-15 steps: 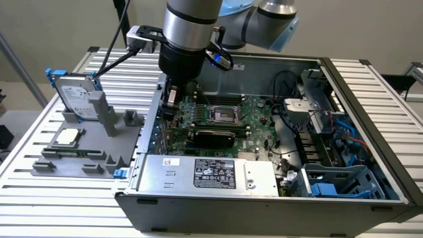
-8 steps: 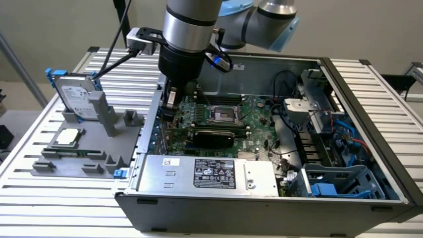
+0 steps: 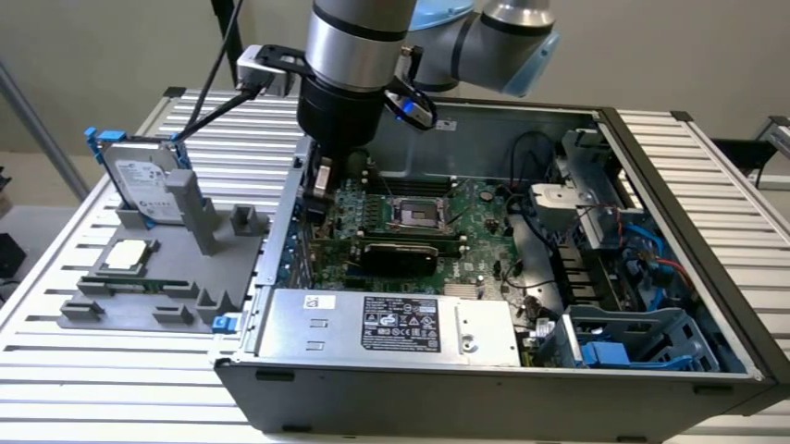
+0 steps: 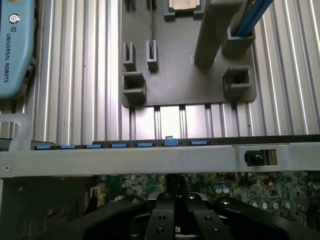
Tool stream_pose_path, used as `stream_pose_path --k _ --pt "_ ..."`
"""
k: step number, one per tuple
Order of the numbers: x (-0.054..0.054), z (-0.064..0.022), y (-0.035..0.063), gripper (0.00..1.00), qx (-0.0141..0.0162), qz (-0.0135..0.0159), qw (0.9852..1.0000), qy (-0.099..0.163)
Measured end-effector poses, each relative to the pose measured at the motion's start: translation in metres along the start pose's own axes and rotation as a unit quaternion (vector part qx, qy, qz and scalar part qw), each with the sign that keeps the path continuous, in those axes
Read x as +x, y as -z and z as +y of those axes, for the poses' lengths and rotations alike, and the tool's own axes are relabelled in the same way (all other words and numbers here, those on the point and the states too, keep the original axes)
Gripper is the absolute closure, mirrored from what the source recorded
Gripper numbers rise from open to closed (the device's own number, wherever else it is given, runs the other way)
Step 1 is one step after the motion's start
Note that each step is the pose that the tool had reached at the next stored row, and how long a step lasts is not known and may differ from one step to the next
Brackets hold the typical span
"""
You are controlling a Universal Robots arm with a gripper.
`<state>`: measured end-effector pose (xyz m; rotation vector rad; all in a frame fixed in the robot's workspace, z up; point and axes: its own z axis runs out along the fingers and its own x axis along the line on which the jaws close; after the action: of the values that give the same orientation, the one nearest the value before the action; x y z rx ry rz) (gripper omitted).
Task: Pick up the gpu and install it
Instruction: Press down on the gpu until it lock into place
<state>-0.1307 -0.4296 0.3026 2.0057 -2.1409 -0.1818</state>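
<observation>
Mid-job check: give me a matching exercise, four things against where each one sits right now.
Things:
1 hard drive
2 processor chip
3 power supply
4 gripper

Places:
A inside the case, over the circuit board
B upright in the grey holder
C along the case's near wall in the exterior view
D flat on the grey holder

Pairs: 1-B, 2-D, 3-C, 4-A

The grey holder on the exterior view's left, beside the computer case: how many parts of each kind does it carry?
hard drive: 1
processor chip: 1
memory stick: 1
Total on the grey holder: 3
</observation>
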Motion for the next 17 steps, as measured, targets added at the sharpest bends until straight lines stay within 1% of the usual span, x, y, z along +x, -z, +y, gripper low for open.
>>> stream_pose_path --k 2,3,4,5,7,10,13,15,17 --pt "0.000 -0.0022 0.0018 0.89 0.0001 0.0000 1.0000 0.000" --pt "0.000 -0.0030 0.0022 0.89 0.0008 -0.0001 1.0000 0.000" --pt "0.000 -0.0038 0.0026 0.89 0.0025 -0.0002 1.0000 0.000" --pt "0.000 -0.0045 0.0028 0.89 0.0055 -0.0004 1.0000 0.000" --pt "0.000 -0.0060 0.0032 0.89 0.0145 -0.0010 0.9999 -0.001" --pt "0.000 -0.0086 0.0038 0.89 0.0309 -0.0021 0.9995 -0.001" --pt "-0.001 -0.0124 0.0047 0.89 0.0461 -0.0032 0.9989 -0.002" --pt "-0.001 -0.0155 0.0054 0.89 0.0555 -0.0038 0.9985 -0.002" --pt "-0.001 -0.0189 0.0062 0.89 0.0638 -0.0044 0.9980 -0.002"
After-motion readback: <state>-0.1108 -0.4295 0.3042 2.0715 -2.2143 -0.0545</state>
